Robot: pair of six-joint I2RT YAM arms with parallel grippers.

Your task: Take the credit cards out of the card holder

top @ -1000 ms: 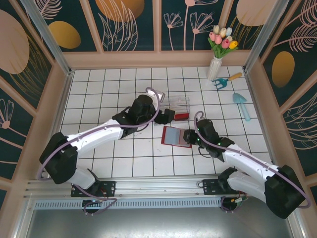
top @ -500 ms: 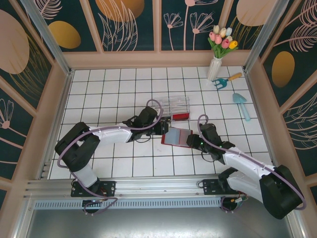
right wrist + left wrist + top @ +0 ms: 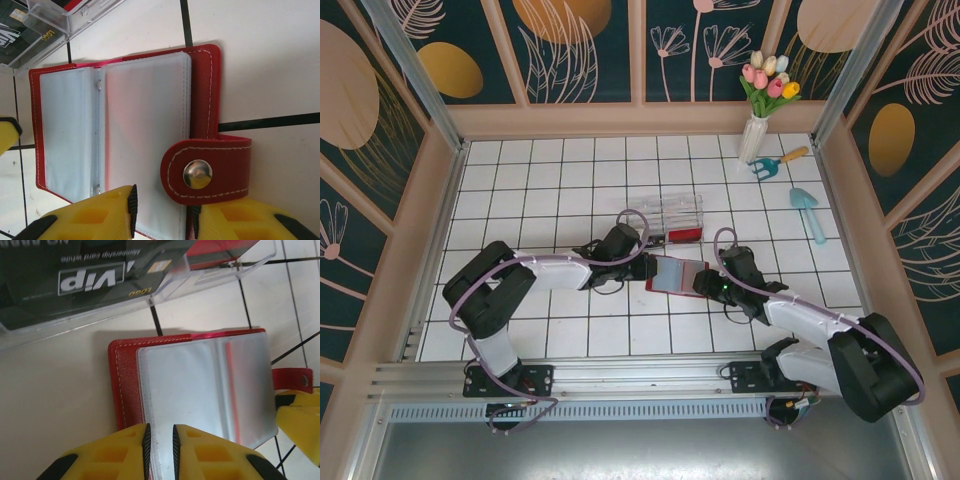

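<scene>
The red card holder [image 3: 677, 277] lies open on the white tiles, its frosted sleeves facing up [image 3: 200, 385] [image 3: 140, 130]. A faint red tint shows through the sleeves, but no card reads clearly. My left gripper [image 3: 645, 268] [image 3: 160, 440] is at the holder's left edge. Its jaws are a narrow gap apart over the sleeve's edge. My right gripper [image 3: 706, 285] [image 3: 162, 215] is at the holder's right edge, open. One of its fingers rests on the sleeve and the other sits under the snap tab [image 3: 205, 167].
A clear plastic box [image 3: 675, 212] [image 3: 100, 280] holding a black VIP card and a red card stands just behind the holder. A vase of tulips [image 3: 757, 130], a toy rake [image 3: 780, 160] and a blue shovel [image 3: 808, 212] are at the back right.
My left arm has swung down from the clear box to the holder's left edge. The right gripper has stayed at the holder's right edge.
</scene>
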